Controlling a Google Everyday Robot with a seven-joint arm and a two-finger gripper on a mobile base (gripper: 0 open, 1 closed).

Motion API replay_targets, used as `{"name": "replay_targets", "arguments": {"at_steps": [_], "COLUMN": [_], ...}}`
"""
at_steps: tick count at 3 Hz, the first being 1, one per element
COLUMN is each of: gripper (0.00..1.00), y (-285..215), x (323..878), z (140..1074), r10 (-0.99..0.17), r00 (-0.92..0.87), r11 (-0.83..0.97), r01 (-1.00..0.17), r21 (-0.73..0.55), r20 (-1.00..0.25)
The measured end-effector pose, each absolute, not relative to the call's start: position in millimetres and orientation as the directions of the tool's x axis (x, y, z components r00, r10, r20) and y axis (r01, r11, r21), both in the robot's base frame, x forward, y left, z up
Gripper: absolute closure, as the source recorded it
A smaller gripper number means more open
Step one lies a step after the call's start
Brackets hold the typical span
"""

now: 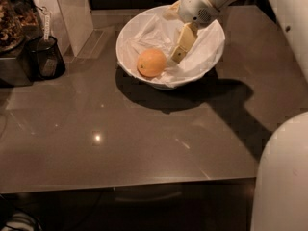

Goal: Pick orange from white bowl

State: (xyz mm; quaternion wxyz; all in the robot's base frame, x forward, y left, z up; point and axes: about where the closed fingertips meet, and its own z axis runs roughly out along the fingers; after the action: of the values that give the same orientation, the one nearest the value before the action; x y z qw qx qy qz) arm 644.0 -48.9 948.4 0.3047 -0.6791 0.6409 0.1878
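Note:
The orange lies in the left part of the white bowl, on its white cloth lining. The bowl stands at the back of the grey table. My gripper reaches down into the bowl from the upper right. Its cream fingers hang just right of the orange, close to it but apart from it. It holds nothing.
A dark cup with a utensil and a dark box of snacks stand at the back left. A white pillar rises behind them. Part of my white body fills the lower right corner. The table's front edge runs across the lower frame.

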Motion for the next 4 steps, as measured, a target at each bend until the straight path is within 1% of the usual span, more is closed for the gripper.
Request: {"name": "replay_targets", "arguments": {"at_steps": [1,2,3,4], "gripper": [0.08,0.13,0.12,0.12], "y": [-48.3,-48.2,-48.2,-36.9], "x": [646.0,646.0,646.0,652.1], "z": [947.0,947.0,947.0,933.1], "r10": [-0.755,-0.755,-0.755,-0.743], "r00": [0.107,0.107,0.107,0.104], "r11": [0.008,0.008,0.008,-0.012], "r01": [-0.985,-0.985,-0.985,-0.990], "r21": [-0.173,-0.173,-0.173,-0.142], "r20": [-0.647,-0.647,-0.647,-0.661]}}
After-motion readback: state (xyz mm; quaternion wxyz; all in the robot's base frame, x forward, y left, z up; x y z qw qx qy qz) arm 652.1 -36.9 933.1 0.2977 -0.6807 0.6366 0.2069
